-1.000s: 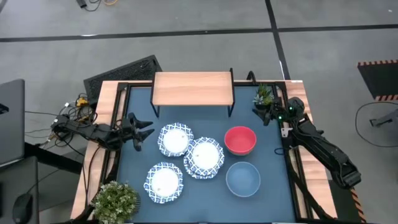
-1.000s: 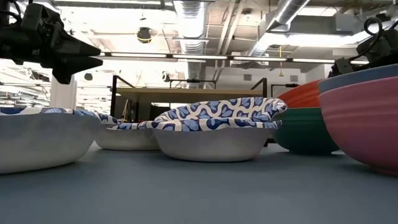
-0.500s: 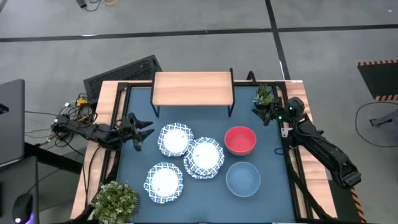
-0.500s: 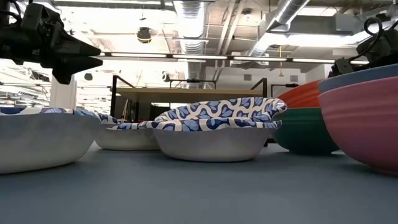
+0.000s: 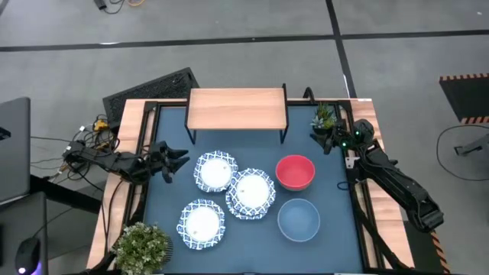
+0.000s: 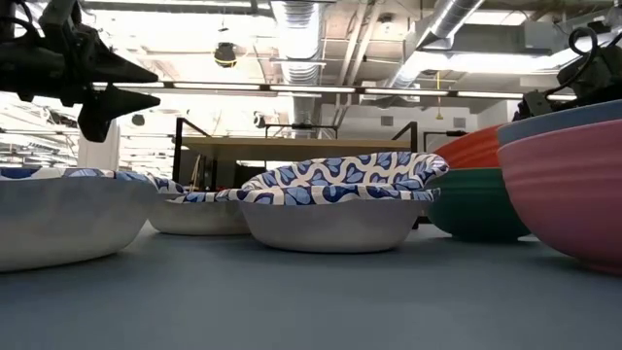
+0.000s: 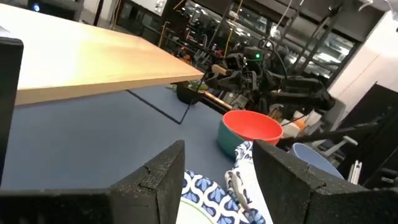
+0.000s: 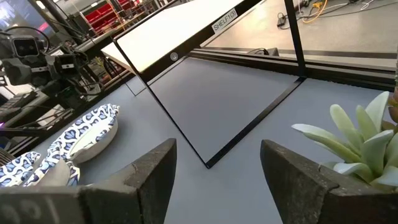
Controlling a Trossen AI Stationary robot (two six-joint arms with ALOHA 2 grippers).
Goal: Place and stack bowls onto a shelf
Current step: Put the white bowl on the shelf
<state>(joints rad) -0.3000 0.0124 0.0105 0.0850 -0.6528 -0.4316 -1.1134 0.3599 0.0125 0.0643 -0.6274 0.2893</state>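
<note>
Left gripper [image 5: 177,162] sits at left centre of the high view, shifted slightly from half a second back: in the low view its dark fingers [image 6: 121,86] have turned a little at upper left. Fingers parted, holding nothing, clear of the nearest patterned bowl [image 5: 215,170] just to its right. Right gripper [image 5: 319,136] unmoved at the right table edge beside a small potted plant [image 5: 324,116], fingers parted and empty. Three patterned bowls cluster mid-table: second bowl [image 5: 251,192] overlaps the first's rim, third bowl [image 5: 202,222] lower left. Red bowl [image 5: 295,171] and pale blue bowl [image 5: 298,218] stand right of them. Shelf [image 5: 237,108] stands at top centre, its top bare. Open blue table [image 5: 168,206] between gripper and shelf. A leafy plant [image 5: 141,246] occupies the lower-left corner.
</note>
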